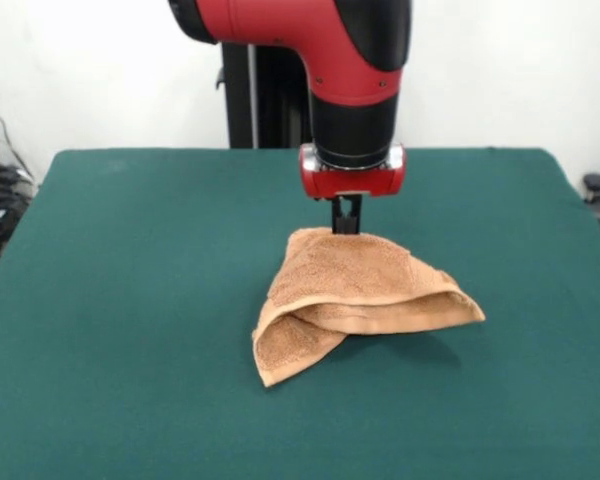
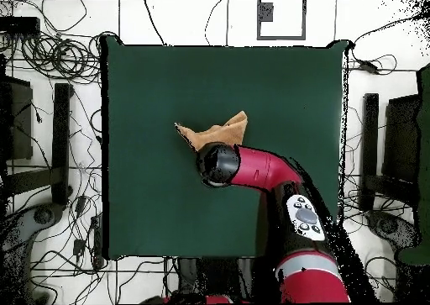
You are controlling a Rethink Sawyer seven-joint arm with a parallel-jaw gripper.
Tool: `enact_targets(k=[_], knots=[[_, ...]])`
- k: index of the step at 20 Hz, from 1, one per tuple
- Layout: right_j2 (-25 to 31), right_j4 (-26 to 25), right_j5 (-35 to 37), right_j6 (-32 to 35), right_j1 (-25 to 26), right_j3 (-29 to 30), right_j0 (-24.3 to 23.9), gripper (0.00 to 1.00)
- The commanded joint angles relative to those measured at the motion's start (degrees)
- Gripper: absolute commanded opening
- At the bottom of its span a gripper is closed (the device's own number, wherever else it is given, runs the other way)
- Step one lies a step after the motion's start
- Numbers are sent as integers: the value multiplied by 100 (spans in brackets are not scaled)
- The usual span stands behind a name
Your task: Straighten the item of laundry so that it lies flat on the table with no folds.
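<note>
At the left of the front view the table [image 1: 130, 300] shows only its dark green cloth top. Toward the middle lies the towel [image 1: 355, 300], orange-tan terry cloth, folded over itself in some layers and not flat. Its lowest corner points to the near left side, and one rounded fold goes out to the right. The far top edge of the towel is lifted up into a peak. There the gripper [image 1: 346, 222] comes down from the red and black arm [image 1: 350, 90], and its black fingers [image 1: 346, 215] are together, pinching this top edge. In the overhead view the towel [image 2: 214, 134] is near the center of the table [image 2: 151, 83], partly hidden under the arm [image 2: 252, 167].
</note>
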Motion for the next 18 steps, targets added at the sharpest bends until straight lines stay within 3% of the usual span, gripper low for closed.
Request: enact_targets(k=[1,6,18], knots=[[334,-52,443,496,-298,92,187,0],[311,-41,595,475,-567,229,162,0],[404,-21,408,502,-459,208,83,0]])
